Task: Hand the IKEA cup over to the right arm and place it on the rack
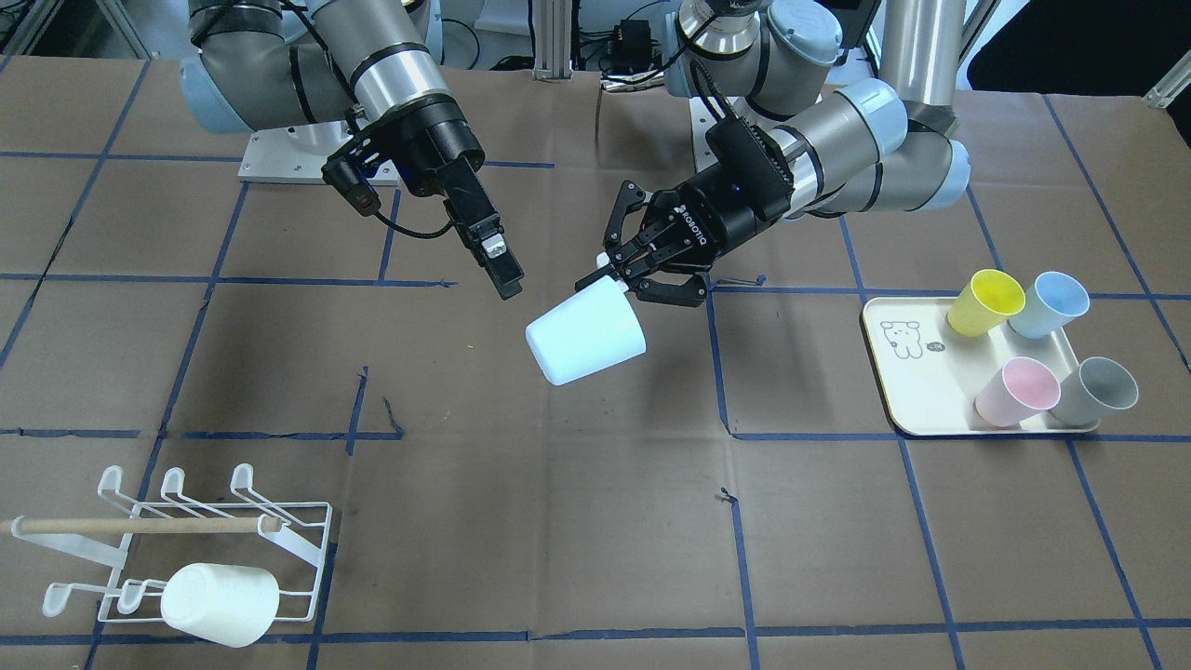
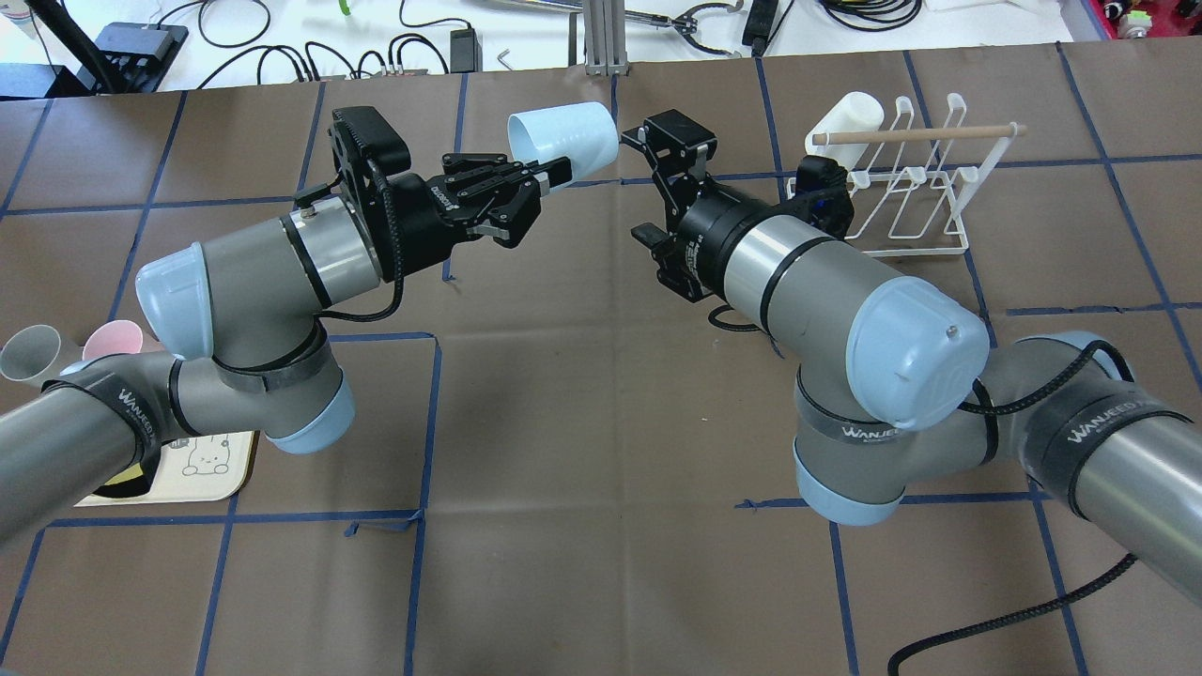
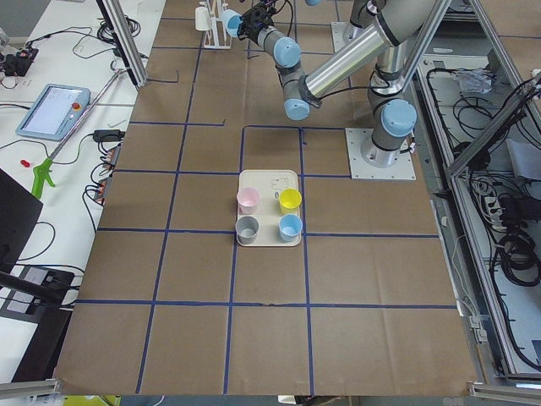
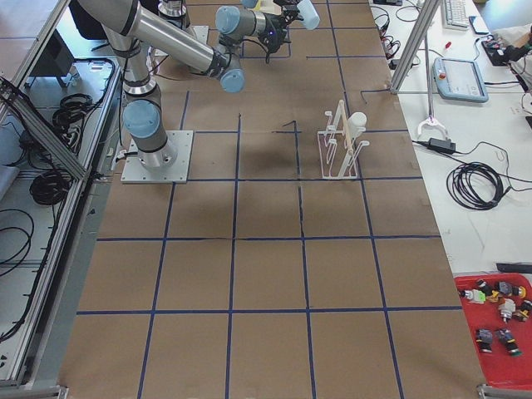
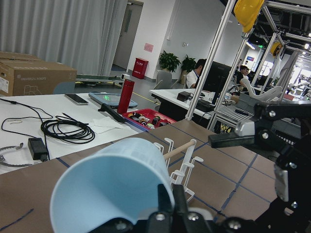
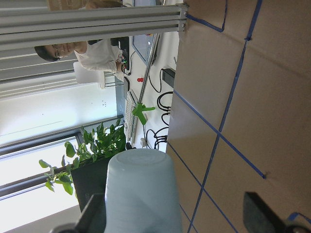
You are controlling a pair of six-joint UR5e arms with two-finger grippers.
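Over the worktop [image 1: 558, 521] the left arm [image 2: 254, 272] and right arm [image 2: 826, 291] angle inward, the rack [image 2: 916, 134] beyond the right one. The pale blue IKEA cup [image 2: 568, 136] hangs sideways in mid-air, its rim clenched in the left claw [image 2: 554, 172] and its closed base toward the right claw [image 2: 654, 183], which is spread wide just beside it.

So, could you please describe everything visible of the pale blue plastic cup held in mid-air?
The smooth pale blue tapered plastic cup hangs on its side above the brown table, clear of it. The left gripper pinches its wide rim; its closed base points toward the open right gripper, which seems not to touch it.
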